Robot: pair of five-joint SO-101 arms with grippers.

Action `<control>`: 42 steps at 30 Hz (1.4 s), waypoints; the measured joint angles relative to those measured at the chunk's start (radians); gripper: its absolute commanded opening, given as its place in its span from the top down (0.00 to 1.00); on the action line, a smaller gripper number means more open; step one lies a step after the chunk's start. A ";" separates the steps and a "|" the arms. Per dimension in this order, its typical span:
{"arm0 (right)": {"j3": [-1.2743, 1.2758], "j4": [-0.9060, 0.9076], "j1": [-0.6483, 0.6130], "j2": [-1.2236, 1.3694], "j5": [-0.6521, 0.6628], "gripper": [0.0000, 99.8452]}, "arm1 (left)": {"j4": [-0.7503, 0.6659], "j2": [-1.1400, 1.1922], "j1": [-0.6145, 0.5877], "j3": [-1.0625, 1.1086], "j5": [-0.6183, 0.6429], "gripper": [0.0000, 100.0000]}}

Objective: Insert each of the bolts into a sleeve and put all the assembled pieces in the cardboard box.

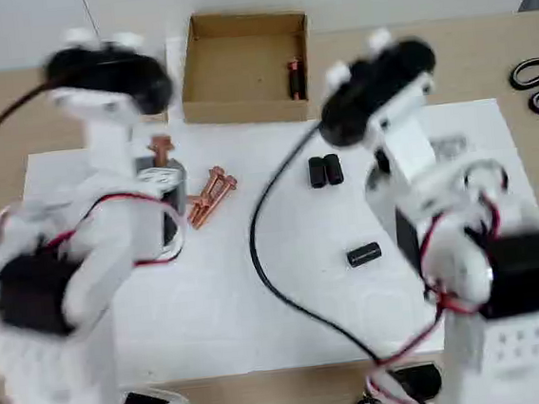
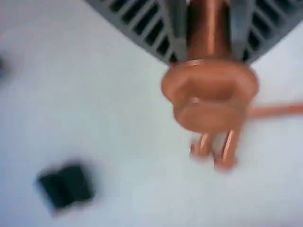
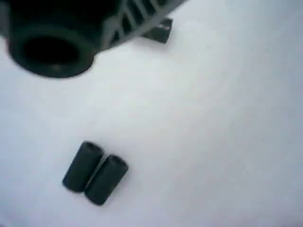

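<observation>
left gripper (image 2: 208, 33) clamped on a bolt (image 2: 209, 97), right gripper (image 3: 90, 26) gripping a sleeve (image 3: 49, 51), box (image 1: 241, 106) holding one assembled piece (image 1: 295, 78)

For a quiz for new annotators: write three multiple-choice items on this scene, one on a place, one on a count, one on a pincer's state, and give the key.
1. Where does the assembled piece lie?
A. on the bare tabletop
B. inside the cardboard box
C. in a pincer

2. How many loose black sleeves lie on the white sheet?
A. one
B. six
C. three

3. The left pincer is:
A. shut on a copper bolt
B. open and empty
C. shut on a black sleeve

Key:
1. B: the high view shows it by the box's inner wall.
2. C: a pair lies side by side and one lies alone.
3. A: in the left wrist view the bolt's shank is clamped in it.
</observation>
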 measured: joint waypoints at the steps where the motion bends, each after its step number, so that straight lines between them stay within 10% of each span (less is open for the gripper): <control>1: 0.064 -0.009 0.000 -0.048 -0.025 1.00 | -0.020 -0.025 0.000 0.012 0.014 1.00; 20: 1.152 -0.720 -0.092 -0.657 -0.288 1.00 | -0.471 -0.206 0.006 0.499 0.172 1.00; 42: 1.550 -0.867 -0.290 -1.089 -0.394 1.00 | -0.939 -0.384 0.046 0.930 0.270 1.00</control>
